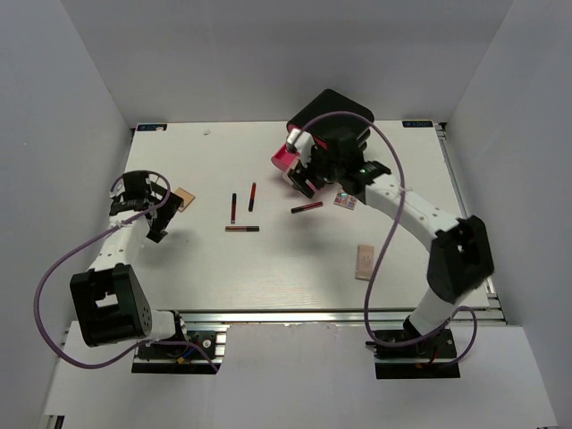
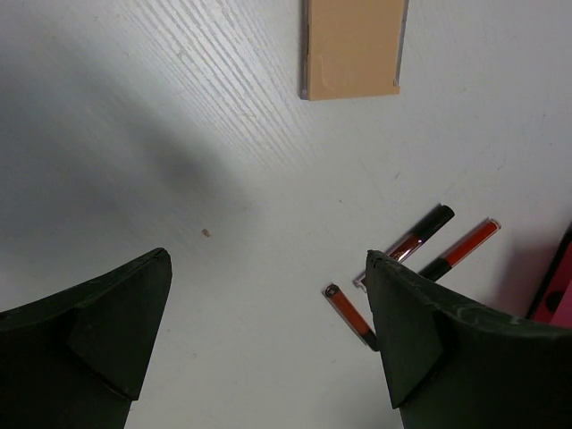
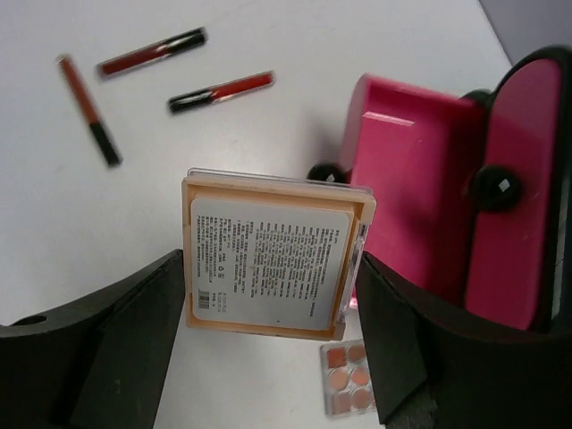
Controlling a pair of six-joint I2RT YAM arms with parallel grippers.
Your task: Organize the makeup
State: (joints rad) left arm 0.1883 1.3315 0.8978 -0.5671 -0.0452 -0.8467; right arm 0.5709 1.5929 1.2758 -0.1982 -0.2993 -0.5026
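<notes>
R jaws pinch beige palette (image 3: 277, 259) by edges, near open pink drawer (image 3: 402, 197); if tilted, you risk snag on drawer lip, slip. L jaws wide, empty

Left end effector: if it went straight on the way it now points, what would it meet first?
The left end effector would probably meet bare table first; nothing lies between its open jaws. The beige palette lies farther ahead, slightly right, though depth is unclear.
</notes>
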